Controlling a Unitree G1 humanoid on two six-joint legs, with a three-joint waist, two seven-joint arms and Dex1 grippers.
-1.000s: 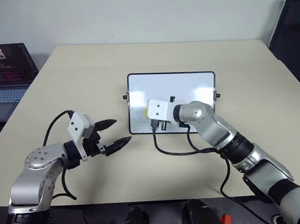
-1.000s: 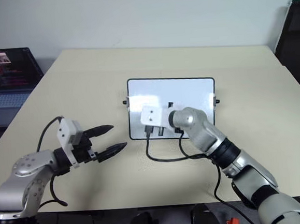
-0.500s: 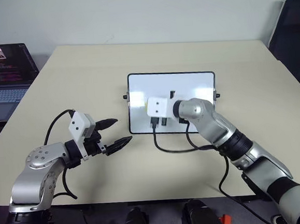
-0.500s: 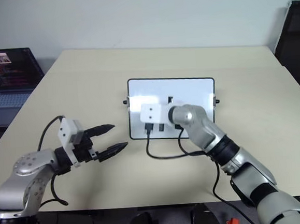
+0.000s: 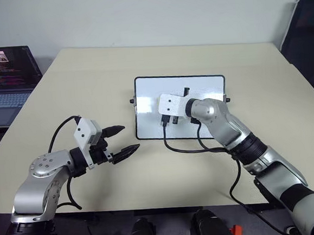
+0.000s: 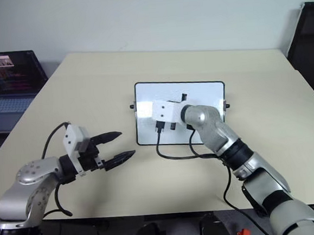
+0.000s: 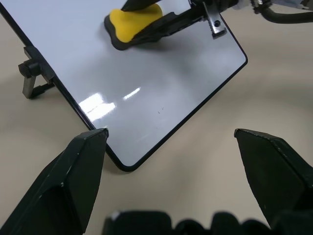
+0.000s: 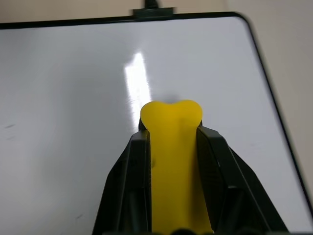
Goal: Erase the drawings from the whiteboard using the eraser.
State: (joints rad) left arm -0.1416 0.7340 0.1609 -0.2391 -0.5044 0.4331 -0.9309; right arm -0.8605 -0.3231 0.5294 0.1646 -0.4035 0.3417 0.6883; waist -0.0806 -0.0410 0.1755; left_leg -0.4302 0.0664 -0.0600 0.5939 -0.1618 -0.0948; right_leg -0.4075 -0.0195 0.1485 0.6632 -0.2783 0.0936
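- Two end effectors are in play, but the right end effector (image 8: 172,161) alone does the work: its black fingers are clamped on the yellow eraser (image 8: 172,147), whose long axis runs along the fingers.
- Pressed on the whiteboard (image 5: 209,86), the eraser sits about mid-board, its tip aimed toward the board's left short side.
- Whiteboard lies flat mid-counter (image 5: 88,74), long sides parallel to the counter's near edge.
- No reddish drawings show on the bare white surface; only a few tiny specks remain near the eraser in the wrist views, so I judge the wiping almost finished.
- Left end effector (image 5: 121,140), jaws apart and empty, hovers off the board's near left corner.
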